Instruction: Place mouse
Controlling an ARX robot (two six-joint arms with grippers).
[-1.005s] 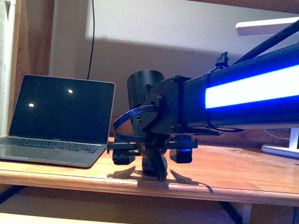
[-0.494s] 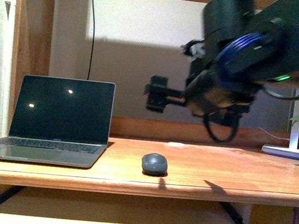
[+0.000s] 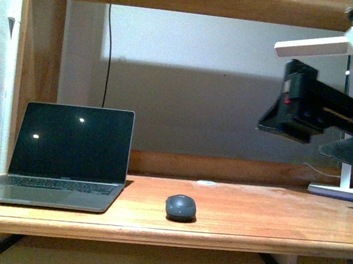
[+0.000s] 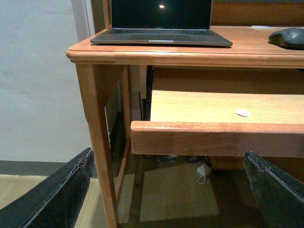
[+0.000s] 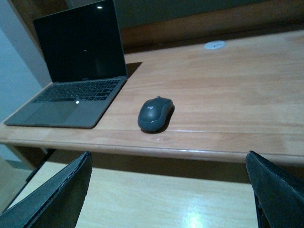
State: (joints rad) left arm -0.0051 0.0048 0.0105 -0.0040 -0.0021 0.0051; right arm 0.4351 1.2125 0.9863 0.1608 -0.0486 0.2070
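Observation:
The mouse (image 3: 181, 208), small, dark grey and domed, lies on the wooden desk (image 3: 262, 223) just right of the laptop, with nothing touching it. It also shows in the right wrist view, mouse (image 5: 154, 114), and at the edge of the left wrist view, mouse (image 4: 288, 38). My right gripper (image 5: 171, 192) is open and empty, held back from the desk's front edge and well clear of the mouse. Its arm (image 3: 314, 113) hangs high at the right. My left gripper (image 4: 171, 190) is open and empty, low in front of the desk's left leg.
An open laptop (image 3: 71, 151) with a dark screen stands at the desk's left. A white lamp (image 3: 316, 46) rises at the far right. A small white disc (image 3: 206, 183) lies near the back. A pull-out shelf (image 4: 199, 107) juts out under the desktop.
My right arm was down over the mouse a second ago. It has since risen and swung away to the upper right, leaving the mouse lying free on the desk.

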